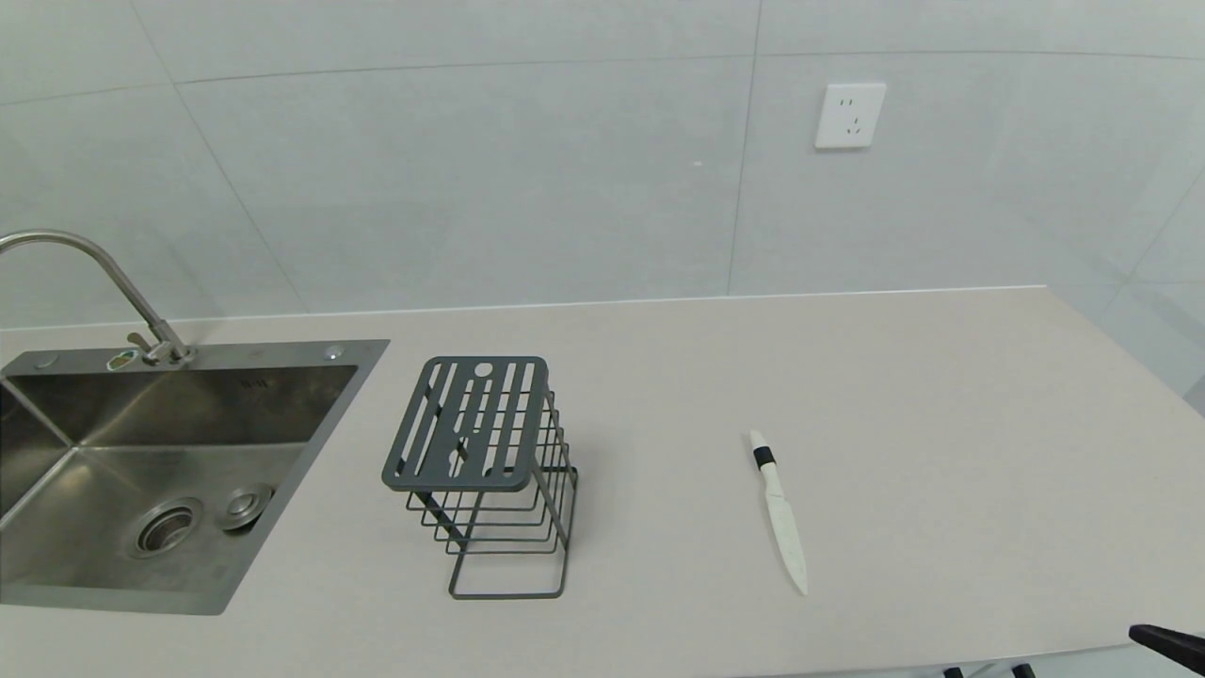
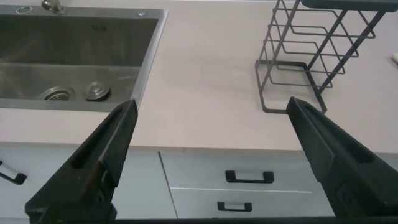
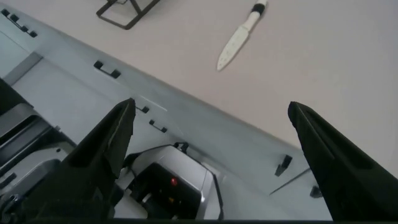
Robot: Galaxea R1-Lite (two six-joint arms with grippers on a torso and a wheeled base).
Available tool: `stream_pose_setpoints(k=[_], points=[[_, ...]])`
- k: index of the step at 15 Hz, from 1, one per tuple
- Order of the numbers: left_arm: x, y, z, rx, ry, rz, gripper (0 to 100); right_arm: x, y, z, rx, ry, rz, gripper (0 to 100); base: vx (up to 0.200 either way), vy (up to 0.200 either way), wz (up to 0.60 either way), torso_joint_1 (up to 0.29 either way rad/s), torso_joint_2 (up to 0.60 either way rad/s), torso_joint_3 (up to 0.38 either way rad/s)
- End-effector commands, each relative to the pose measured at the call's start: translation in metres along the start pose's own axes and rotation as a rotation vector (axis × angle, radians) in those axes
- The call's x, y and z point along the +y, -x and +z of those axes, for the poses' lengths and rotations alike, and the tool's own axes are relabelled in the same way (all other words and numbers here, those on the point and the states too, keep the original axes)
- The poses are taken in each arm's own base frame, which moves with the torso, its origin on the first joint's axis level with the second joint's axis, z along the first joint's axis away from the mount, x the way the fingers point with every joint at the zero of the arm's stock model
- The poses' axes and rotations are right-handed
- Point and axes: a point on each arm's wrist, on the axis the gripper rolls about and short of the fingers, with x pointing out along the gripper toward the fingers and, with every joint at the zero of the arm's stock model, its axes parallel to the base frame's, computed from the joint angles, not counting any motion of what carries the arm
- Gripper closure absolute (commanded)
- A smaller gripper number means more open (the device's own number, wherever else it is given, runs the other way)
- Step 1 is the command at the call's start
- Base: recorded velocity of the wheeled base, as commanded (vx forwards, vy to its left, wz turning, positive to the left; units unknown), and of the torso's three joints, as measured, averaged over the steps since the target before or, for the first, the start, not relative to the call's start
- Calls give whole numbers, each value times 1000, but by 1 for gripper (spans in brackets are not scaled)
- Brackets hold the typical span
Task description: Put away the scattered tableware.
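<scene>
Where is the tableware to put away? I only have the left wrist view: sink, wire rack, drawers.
Observer: A white knife lies flat on the counter, apart from the rack, on its side away from the sink.
Operator: Which way does it point?
Observer: Pointed end toward the counter's front edge, black-banded end toward the wall.
Operator: And the other arm?
Observer: The right gripper is open and empty, short of the counter's front edge.
</scene>
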Motion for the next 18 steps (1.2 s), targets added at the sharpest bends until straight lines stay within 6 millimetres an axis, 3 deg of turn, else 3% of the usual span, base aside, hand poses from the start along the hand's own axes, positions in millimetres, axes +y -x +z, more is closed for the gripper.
stream_pose_setpoints(k=[1, 8, 13, 18], points=[[0, 0, 0, 1, 0, 1, 0, -19, -44, -2, 154, -41, 35, 0, 0, 0, 0, 0, 0, 0], [0, 0, 0, 1, 0, -1, 0, -18, -69, -9, 207, -15, 126, 0, 0, 0, 0, 0, 0, 0], [0, 0, 0, 1, 0, -1, 0, -11, -74, -11, 246, 47, 90, 0, 0, 0, 0, 0, 0, 0], [0, 0, 0, 1, 0, 1, 0, -11, -94, -10, 300, 56, 85, 0, 0, 0, 0, 0, 0, 0]])
